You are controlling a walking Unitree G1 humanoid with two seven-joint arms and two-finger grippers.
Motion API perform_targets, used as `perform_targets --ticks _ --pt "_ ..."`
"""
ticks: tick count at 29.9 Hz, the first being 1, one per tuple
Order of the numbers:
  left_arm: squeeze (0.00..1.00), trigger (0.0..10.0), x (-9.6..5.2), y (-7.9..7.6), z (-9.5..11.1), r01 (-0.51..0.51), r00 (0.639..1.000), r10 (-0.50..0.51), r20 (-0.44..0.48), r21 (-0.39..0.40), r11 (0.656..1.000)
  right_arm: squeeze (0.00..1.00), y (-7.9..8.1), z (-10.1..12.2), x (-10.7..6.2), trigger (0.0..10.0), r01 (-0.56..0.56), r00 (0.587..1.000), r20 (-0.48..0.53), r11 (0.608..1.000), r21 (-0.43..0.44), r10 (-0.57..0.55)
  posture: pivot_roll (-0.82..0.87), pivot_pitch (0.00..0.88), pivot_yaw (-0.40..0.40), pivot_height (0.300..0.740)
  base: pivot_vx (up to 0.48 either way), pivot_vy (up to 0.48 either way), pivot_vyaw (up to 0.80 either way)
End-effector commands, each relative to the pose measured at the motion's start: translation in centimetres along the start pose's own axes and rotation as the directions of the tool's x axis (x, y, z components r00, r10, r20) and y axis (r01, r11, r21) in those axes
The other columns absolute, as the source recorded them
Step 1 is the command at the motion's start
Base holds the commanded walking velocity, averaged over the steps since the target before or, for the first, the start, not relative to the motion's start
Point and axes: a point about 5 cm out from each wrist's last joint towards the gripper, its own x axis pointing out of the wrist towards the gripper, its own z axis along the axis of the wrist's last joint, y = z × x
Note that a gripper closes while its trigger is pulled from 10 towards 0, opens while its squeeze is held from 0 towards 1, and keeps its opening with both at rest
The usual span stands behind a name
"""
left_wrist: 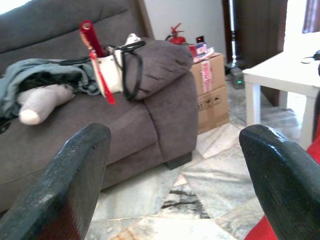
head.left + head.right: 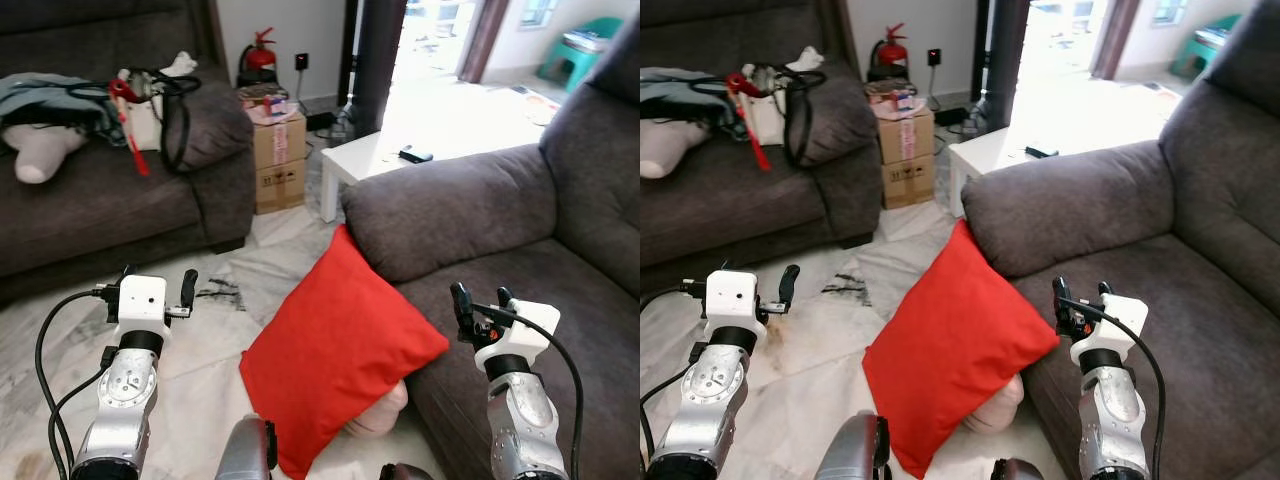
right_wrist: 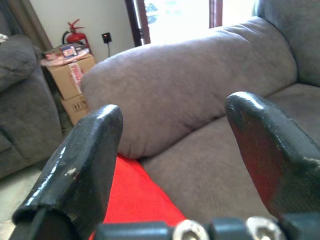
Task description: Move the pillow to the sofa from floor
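Black fingers of the right gripper [image 2: 478,302] stand spread apart with nothing between them, low in the right part of the left eye frame, over the seat edge of the grey fabric sofa [image 2: 560,270] that fills the right side. The right wrist picture looks between them at that sofa's padded armrest [image 3: 190,85] and a strip of red below. The left gripper [image 2: 158,290] sits low in the left part of the frame, fingers likewise parted and empty, above the pale marble floor [image 2: 200,360]. Both arms are raised and flank the target — likely a stance readied for a two-sided grab.

Between them, at lower centre, the square red fabric pillow [image 2: 335,350] stands tilted on one corner on the floor, its upper corner leaning against the sofa's armrest and front. Something pale and rounded [image 2: 380,412] peeks out beneath its lower edge; what it is cannot be told.

Further out, a second dark sofa [image 2: 110,210] in the upper left carries clothes and a bag — not the destination, judging by the robot's facing. Cardboard boxes [image 2: 278,160], a white low table [image 2: 375,160] and a red fire extinguisher [image 2: 260,52] stand at upper centre.
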Motion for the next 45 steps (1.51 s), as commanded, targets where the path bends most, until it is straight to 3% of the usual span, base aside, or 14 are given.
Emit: perform_targets --ticks 1,6,13,22,45 --pt "0.0 10.0 0.12 0.21 0.3 -0.002 1.0 0.002 0.009 0.0 1.0 0.0 0.06 0.15 0.08 10.0 -0.012 1.0 -0.004 1.0 -0.009 0.012 0.05 0.067 -0.009 0.637 0.0 0.0 0.0" --pt "0.0 10.0 0.13 0.19 0.32 0.001 1.0 -0.001 0.007 -0.003 1.0 0.0 0.28 0.17 0.19 10.0 -0.032 0.999 -0.011 0.999 -0.003 0.032 0.05 0.076 -0.009 0.637 0.0 0.0 0.0" --pt "0.0 10.0 0.12 -0.12 0.39 0.006 1.0 -0.006 0.008 -0.01 1.0 0.0 0.79 0.16 0.1 10.0 -0.052 0.999 -0.006 0.999 -0.017 0.052 0.05 0.094 -0.009 0.592 0.0 0.0 0.0" --pt "0.0 10.0 0.05 0.67 0.08 -0.029 1.0 0.028 -0.012 -0.019 0.999 0.0 0.39 0.04 -0.04 10.0 -0.04 0.999 -0.02 0.999 -0.023 0.04 0.05 0.104 -0.013 0.592 0.0 0.0 0.0" --pt "0.0 10.0 0.0 0.78 -0.25 -0.038 0.999 0.036 -0.04 -0.049 0.998 0.0 0.44 0.23 0.27 10.0 -0.054 0.998 -0.024 0.998 -0.031 0.053 0.05 0.105 -0.02 0.592 0.0 0.0 0.0"
